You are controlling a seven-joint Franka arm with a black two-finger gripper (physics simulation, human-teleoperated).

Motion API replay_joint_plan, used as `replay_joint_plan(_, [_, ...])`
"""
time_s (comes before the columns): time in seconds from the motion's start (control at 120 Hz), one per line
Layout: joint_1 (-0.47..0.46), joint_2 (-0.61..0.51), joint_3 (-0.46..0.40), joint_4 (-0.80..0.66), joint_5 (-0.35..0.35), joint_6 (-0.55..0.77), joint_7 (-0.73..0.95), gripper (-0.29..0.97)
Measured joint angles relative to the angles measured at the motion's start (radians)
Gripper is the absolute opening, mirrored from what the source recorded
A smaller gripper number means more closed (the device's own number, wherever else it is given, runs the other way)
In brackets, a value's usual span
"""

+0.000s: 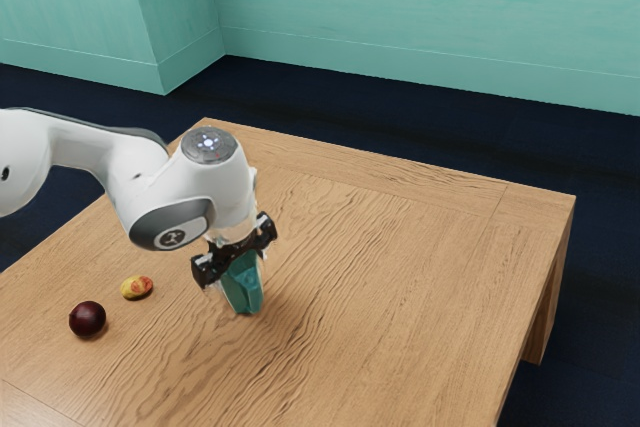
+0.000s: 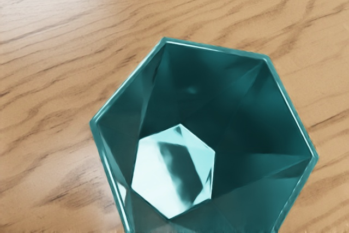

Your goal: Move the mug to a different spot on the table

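Your gripper (image 1: 238, 263) sits over the teal mug (image 1: 244, 292); you cannot tell if it holds it. With a weak hold, the leaning mug could slip and tip.

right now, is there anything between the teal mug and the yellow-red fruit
Nothing. In the exterior view, only bare wooden tabletop runs from the teal mug to the yellow-red fruit.
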Motion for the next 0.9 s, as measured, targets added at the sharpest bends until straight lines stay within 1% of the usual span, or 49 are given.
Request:
replay_joint_plan(0.133, [0.001, -0.09, -0.014, -0.006, -0.004, -0.047, -0.015, 0.67])
replay_joint_plan(0.217, [-0.01, -0.127, -0.021, 0.039, -0.053, -0.112, -0.006, 0.67])
replay_joint_plan(0.25, [-0.011, -0.14, -0.021, 0.063, -0.09, -0.143, 0.004, 0.67])
replay_joint_plan(0.333, [-0.005, -0.141, -0.021, 0.181, -0.206, -0.261, 0.057, 0.68])
replay_joint_plan(0.383, [0.011, -0.138, -0.021, 0.23, -0.271, -0.327, 0.101, 0.68])
replay_joint_plan(0.467, [0.092, -0.121, -0.021, 0.331, -0.386, -0.451, 0.213, 0.68])
replay_joint_plan(0.5, [0.128, -0.115, -0.026, 0.36, -0.418, -0.494, 0.268, 0.68])
replay_joint_plan(0.55, [0.195, -0.089, -0.068, 0.441, -0.451, -0.559, 0.361, 0.68])
replay_joint_plan(0.583, [0.227, -0.073, -0.097, 0.496, -0.465, -0.596, 0.428, 0.68])
replay_joint_plan(0.625, [0.242, -0.046, -0.114, 0.568, -0.478, -0.635, 0.513, 0.68])
replay_joint_plan(0.733, [0.241, 0.018, -0.121, 0.727, -0.489, -0.722, 0.733, 0.68])
replay_joint_plan(0.783, [0.231, 0.051, -0.119, 0.82, -0.479, -0.772, 0.826, 0.68])
replay_joint_plan(0.833, [0.217, 0.062, -0.113, 0.863, -0.47, -0.812, 0.913, 0.68])
replay_joint_plan(0.9, [0.2, 0.064, -0.11, 0.883, -0.462, -0.851, 1.016, 0.68])
